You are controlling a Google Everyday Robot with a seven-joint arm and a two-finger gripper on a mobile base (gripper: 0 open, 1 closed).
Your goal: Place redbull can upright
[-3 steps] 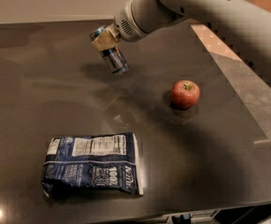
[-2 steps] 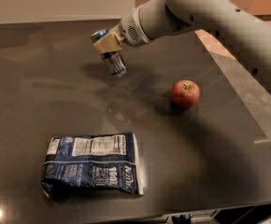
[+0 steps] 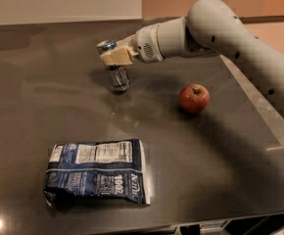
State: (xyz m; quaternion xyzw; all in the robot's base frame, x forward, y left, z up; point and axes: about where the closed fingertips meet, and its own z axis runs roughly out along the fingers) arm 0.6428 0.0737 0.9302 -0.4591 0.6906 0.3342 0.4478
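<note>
The redbull can (image 3: pixel 118 76) is a slim blue and silver can, close to upright, its base at or just above the dark tabletop (image 3: pixel 44 106) at centre left. My gripper (image 3: pixel 113 56) comes in from the right on a pale grey arm and is shut on the can's upper part, with its beige fingers (image 3: pixel 117 58) around it. The can's top end shows above the fingers.
A red apple (image 3: pixel 194 98) sits right of the can. A blue-and-white snack bag (image 3: pixel 97 171) lies flat near the front left. The table's right edge (image 3: pixel 259 106) runs diagonally under my arm.
My arm has swung lower, and the can has gone from tilted to nearly upright and come down toward the tabletop. The apple and bag have not moved.
</note>
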